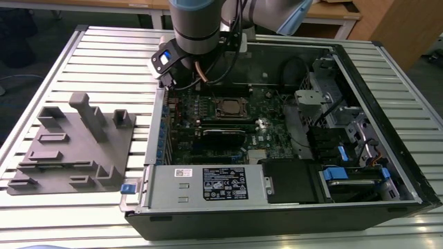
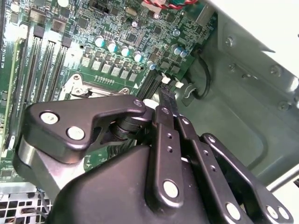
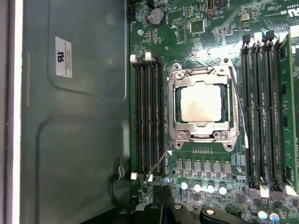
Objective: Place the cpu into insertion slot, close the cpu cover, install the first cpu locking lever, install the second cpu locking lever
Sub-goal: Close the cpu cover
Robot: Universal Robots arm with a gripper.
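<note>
The cpu lies flat in the insertion slot, its silver-grey top facing up. The cpu cover is down around it as a silver frame. One thin locking lever runs along the cover's side next to the memory sticks. The other locking lever angles away from the cover's corner toward the black connectors, its free end close to my fingertips. My gripper hovers near that lever end, apart from the socket. In the second wrist view my gripper looks shut with nothing between its fingers. The socket also shows in the exterior view.
The arm's wrist hangs over the far corner of the open computer case, towards the exterior view's left. Memory slots and memory sticks flank the socket. A grey fixture block sits on the slatted table, beside the case.
</note>
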